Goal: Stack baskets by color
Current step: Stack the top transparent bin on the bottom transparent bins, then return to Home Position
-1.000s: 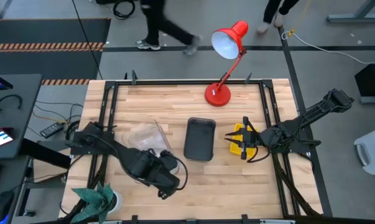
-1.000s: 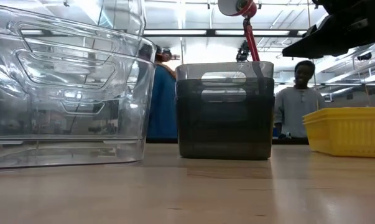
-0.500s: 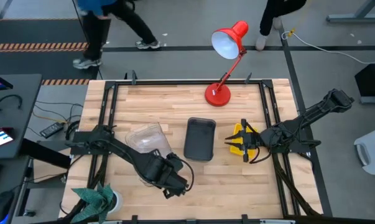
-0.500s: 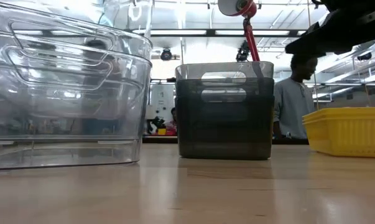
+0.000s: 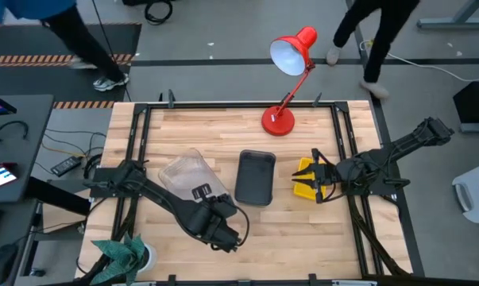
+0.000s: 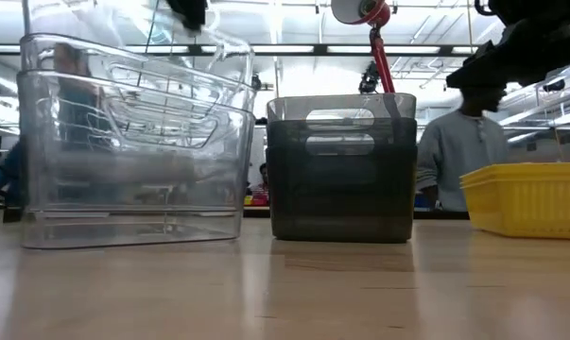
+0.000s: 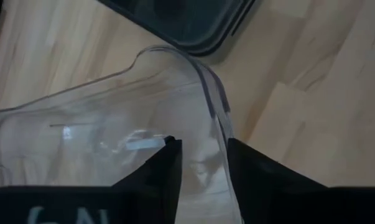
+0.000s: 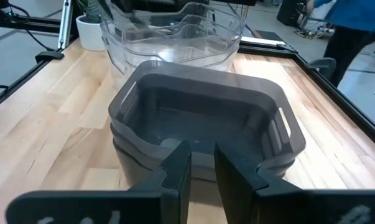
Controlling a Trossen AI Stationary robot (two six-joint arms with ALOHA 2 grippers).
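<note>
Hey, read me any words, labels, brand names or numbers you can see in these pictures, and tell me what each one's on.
No text can be read.
Pale marks on the left gripper body: cut off, unreadable.
Similar marks on the right gripper body: unreadable.
The baskets and red lamp show no labels.

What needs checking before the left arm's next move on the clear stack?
1. Left gripper open, straddling the clear wall: ok.
2. Top clear basket seated flat in its stack: not ok, it sits tilted.
3. Dark grey stack nested and upright: ok.
4. Right gripper at the yellow basket, holding it: cannot tell.
5. Red lamp away from both arms: ok.
</note>
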